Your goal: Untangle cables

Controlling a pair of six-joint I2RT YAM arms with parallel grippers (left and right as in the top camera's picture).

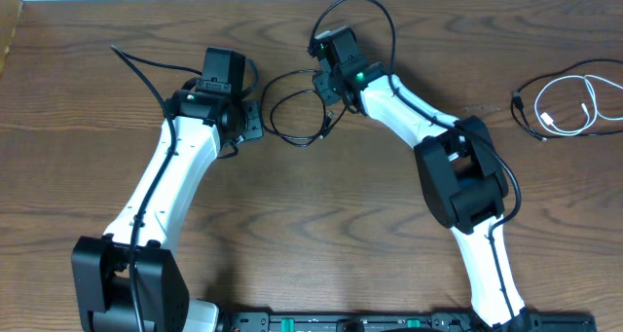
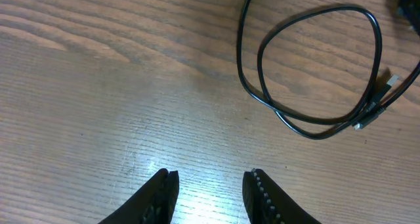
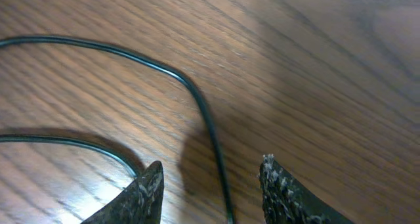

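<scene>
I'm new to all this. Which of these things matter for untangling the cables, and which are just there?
For the job:
- looped black cable, mid-table
- second black cable, far right
- white cable, beside it
- left gripper, open
- right gripper, open, astride the loop

Just there:
- arm wiring
- table

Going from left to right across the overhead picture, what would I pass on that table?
Left end effector → looped black cable → black-and-white cable bunch. The right end effector sits over the loop's right edge, so I leave it out of the order.
</scene>
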